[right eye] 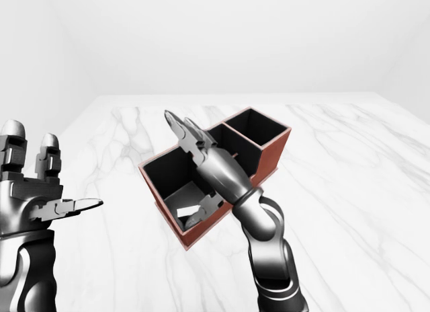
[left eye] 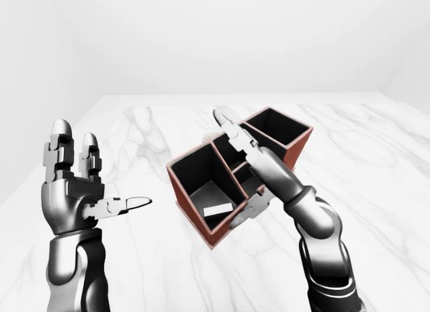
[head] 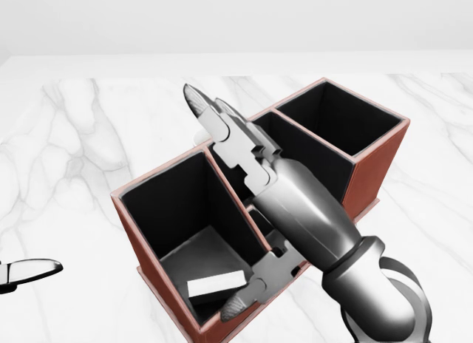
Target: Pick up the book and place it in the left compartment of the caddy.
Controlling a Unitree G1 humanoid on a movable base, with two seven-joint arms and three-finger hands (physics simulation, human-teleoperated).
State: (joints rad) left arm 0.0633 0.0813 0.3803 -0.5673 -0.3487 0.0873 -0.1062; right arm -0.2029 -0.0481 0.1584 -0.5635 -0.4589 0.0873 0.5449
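Observation:
The book (head: pixel 216 285), dark with white page edges, stands upright in the caddy's left compartment. The caddy (head: pixel 378 162) is red-brown with black insides and stands askew on the marble table. My right hand (head: pixel 247 199) hovers open above it, its long fingers (head: pixel 211 115) stretched over the partition between the left and middle compartments. Its thumb (head: pixel 238 306) hangs over the near rim beside the book, clear of it. My left hand (left eye: pixel 101 165) is raised at the left of the left-eye view, open and empty, well away from the caddy.
The white marble table (left eye: pixel 376 164) spreads wide around the caddy. Its far edge meets a plain white wall, and its left edge runs close by my left arm (left eye: pixel 74 271). The caddy's middle and right compartments (head: pixel 336 117) show only black insides.

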